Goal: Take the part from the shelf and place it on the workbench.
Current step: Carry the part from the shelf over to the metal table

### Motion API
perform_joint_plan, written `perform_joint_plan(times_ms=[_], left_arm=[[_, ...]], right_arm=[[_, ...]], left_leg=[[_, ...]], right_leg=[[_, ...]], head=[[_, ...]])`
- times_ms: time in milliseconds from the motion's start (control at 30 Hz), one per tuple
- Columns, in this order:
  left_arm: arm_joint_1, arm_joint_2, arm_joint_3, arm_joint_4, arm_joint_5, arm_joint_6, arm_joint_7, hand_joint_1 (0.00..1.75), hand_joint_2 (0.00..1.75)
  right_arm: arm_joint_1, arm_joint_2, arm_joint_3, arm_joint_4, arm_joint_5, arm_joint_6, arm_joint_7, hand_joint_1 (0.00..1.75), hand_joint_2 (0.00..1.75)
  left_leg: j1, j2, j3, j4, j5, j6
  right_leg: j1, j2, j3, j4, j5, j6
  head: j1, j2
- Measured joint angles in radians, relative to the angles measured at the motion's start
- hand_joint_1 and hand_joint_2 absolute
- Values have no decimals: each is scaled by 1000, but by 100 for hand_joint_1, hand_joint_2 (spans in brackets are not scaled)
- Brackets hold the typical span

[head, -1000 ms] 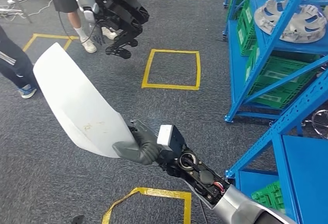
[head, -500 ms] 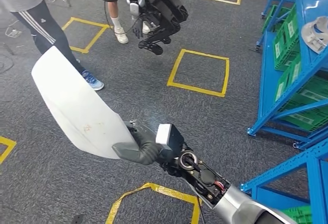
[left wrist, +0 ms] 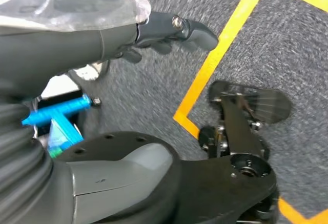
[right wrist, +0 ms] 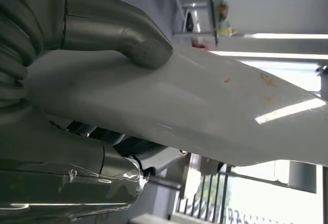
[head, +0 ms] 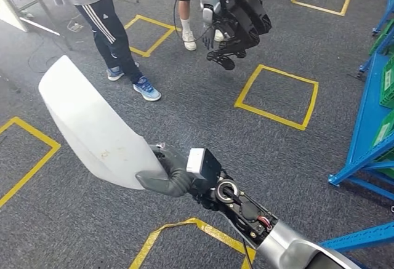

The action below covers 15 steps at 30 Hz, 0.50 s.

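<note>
1. Part already off the shelf: big, white, curved, up in the air over the grey carpet floor.
2. Held at one end by the right hand, thumb on top and fingers tucked under, a firm grip as seen from the right wrist.
3. Left hand down low near the floor, nothing seen in it; fingers poking out fairly straight, but too blurry to tell whether spread or closed.
4. Done so far, going by the pictures: the picking-up part.
5. Left to do: finding the counter, getting there, setting the part down on it. No counter to be seen yet, so likely about half way.
6. Blue shelf off to the right, with green crates on it.
7. Yellow tape squares marked on the floor.
8. Ahead: a person in dark striped trousers and blue shoes, another person in white shoes, and another black robot beside them.
9. Maybe in the way: those people and that robot, since the long part sticks out far and could bump them on a turn.
</note>
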Motion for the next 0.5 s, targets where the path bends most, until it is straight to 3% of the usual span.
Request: perform_joint_plan(times_ms=[33, 67, 100, 133, 200, 267, 300, 367, 400, 433, 500], left_arm=[[-2, -1, 0, 0, 5, 0, -3, 0, 175], [-4, -2, 0, 0, 10, 0, -6, 0, 175], [-4, -2, 0, 0, 16, 1, -8, 0, 175], [-3, -3, 1, 0, 21, 3, -9, 0, 175], [-3, -4, 1, 0, 32, 9, -9, 0, 175], [-5, -7, 2, 0, 39, 16, -7, 0, 175], [-6, -9, 2, 0, 41, 18, -4, 0, 175], [-6, -12, 2, 0, 44, 23, 2, 0, 175], [-4, -13, 2, 0, 44, 25, 5, 0, 175], [-3, -14, 2, 0, 45, 27, 7, 0, 175], [-3, -15, 2, 0, 43, 30, 8, 0, 175]], right_arm=[[-1, 0, 1, 1, 3, 4, 4, 175, 175], [-1, 0, 2, 2, 5, 8, 8, 175, 175], [-2, 0, 5, 3, 6, 11, 12, 175, 175], [-3, 0, 8, 3, 6, 15, 15, 175, 175], [-9, 2, 15, 3, 4, 21, 20, 175, 175], [-17, 4, 21, 3, 0, 23, 24, 175, 175], [-20, 4, 24, 3, -4, 23, 26, 175, 175], [-24, 4, 31, 3, -10, 21, 28, 175, 175], [-25, 5, 34, 2, -12, 20, 28, 175, 175], [-25, 5, 37, 1, -13, 18, 29, 175, 175], [-26, 6, 43, 0, -14, 12, 29, 175, 175]], left_leg=[[-1, 30, -34, 71, -36, -4], [0, 44, -64, 136, -62, -8], [1, 52, -80, 175, -73, -11], [3, 56, -75, 173, -65, -14], [5, 78, -3, 54, -6, -17], [0, 114, 69, -74, 34, -11], [-3, 123, 84, -103, 40, -6], [-5, 107, 81, -107, 40, 7], [-3, 97, 80, -106, 40, 13], [0, 86, 79, -107, 41, 18], [4, 67, 78, -109, 45, 28]], right_leg=[[1, -16, -1, -1, 1, -3], [3, -33, -2, -1, 0, -3], [4, -50, -3, -1, -1, -3], [4, -67, -3, 0, -2, -2], [4, -96, -3, 6, -7, 3], [8, -118, -4, 16, -16, 13], [11, -127, -3, 19, -20, 18], [14, -146, 0, 23, -24, 27], [13, -146, 1, 24, -29, 32], [11, -129, -3, 37, -40, 38], [5, -69, -40, 126, -96, 48]], head=[[-1, 0], [-1, 0], [-1, 0], [-2, 0], [-2, 0], [-1, 0], [-1, 0], [-1, 0], [-1, 0], [-1, 0], [1, 0]])
